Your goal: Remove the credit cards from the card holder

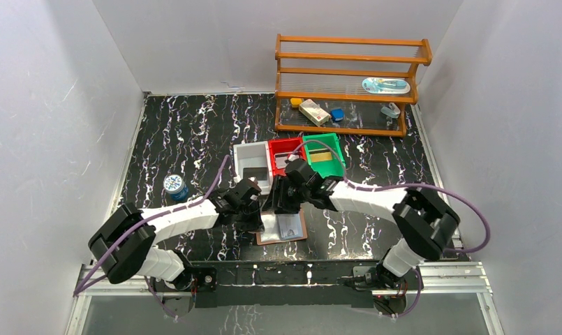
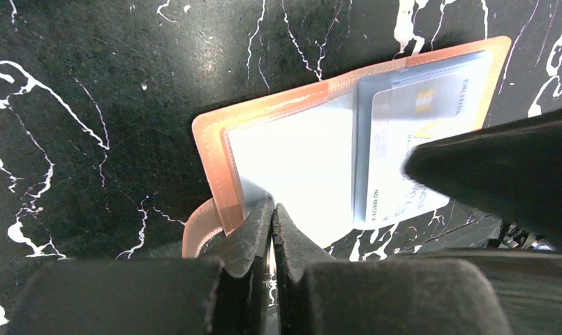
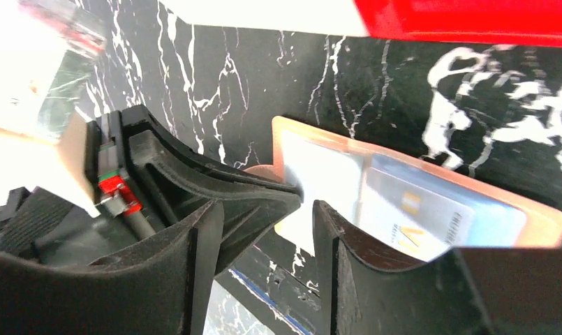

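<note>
I'm looking at a black marbled table (image 1: 187,132). The open card holder (image 1: 288,230) lies by the near edge. Beyond it, a white bin (image 1: 244,155), red bin (image 1: 283,144) and green bin (image 1: 336,155) sit in a row. A blue-lidded jar (image 1: 174,185) sits left, a wooden rack (image 1: 348,70) far right.

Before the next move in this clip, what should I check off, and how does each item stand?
1. The card holder lies open on the table: ok.
2. The left pincer is shut on the card holder's edge: ok.
3. The right pincer is open: ok.
4. A credit card shows in its pocket: ok.
5. The credit card sits between the right pincer's jaws: not ok, nothing gripped.
6. More cards underneath: cannot tell.
</note>
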`<action>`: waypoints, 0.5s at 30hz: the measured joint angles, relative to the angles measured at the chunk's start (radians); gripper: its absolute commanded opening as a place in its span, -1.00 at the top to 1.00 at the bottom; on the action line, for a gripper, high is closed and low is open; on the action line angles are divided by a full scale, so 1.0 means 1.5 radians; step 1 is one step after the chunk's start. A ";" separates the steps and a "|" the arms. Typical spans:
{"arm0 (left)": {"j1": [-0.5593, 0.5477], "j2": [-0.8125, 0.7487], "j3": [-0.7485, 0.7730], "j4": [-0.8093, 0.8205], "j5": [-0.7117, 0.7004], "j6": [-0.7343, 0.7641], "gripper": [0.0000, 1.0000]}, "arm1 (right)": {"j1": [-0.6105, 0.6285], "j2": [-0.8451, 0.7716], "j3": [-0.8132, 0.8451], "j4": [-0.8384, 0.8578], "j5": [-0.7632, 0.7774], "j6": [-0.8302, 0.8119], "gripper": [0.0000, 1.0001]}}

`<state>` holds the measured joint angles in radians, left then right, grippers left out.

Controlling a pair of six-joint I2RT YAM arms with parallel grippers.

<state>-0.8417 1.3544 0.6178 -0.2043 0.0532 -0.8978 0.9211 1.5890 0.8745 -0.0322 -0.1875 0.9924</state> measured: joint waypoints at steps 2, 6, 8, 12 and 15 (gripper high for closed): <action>0.000 0.003 0.004 -0.005 0.000 0.006 0.96 | 0.000 -0.031 0.002 -0.027 0.036 -0.002 -0.18; 0.000 0.004 0.009 -0.012 0.000 0.015 0.90 | -0.006 -0.077 -0.004 -0.083 0.104 -0.003 -0.16; 0.000 0.003 0.012 -0.017 0.000 0.020 0.86 | -0.009 -0.088 -0.014 -0.093 0.117 -0.003 -0.13; 0.000 -0.006 0.024 -0.016 0.010 0.037 0.78 | -0.016 -0.095 -0.044 -0.104 0.129 -0.003 -0.06; 0.000 -0.008 0.038 0.002 0.024 0.047 0.75 | -0.018 -0.095 -0.062 -0.109 0.130 -0.003 -0.02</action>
<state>-0.8417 1.3430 0.6754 -0.2020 0.0895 -0.8276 0.8936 1.4464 0.7822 -0.1963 0.0078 0.9878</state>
